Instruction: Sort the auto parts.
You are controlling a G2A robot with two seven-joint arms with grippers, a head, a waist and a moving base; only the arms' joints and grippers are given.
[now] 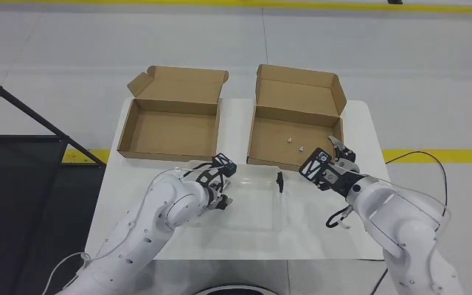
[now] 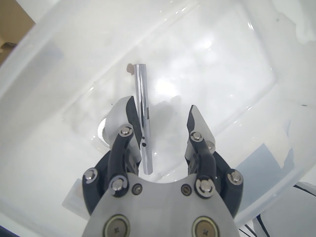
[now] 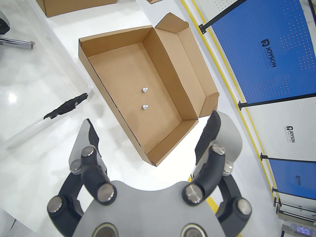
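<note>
Left wrist view is showing the left pincer held over a clear plastic bin, its jaws spread apart and pinching nothing. A shiny metal rod is lying below the jaws. It is resting on the bin's floor and touching neither finger.

The bin is sitting on the white surface at the near middle, in front of two open cardboard boxes. The left box is standing at the far left with its lid flap folded back. The right box is standing at the far right, and two small metal studs are lying on its floor, near each other but apart.

A black part with a ragged outline is lying on the bin's right edge, just beside the right box's near wall. The right pincer is hovering above the near right corner of the right box, its jaws spread wide and carrying nothing. In the right wrist view the rod's end is showing inside the bin, to the left of the black part.
</note>
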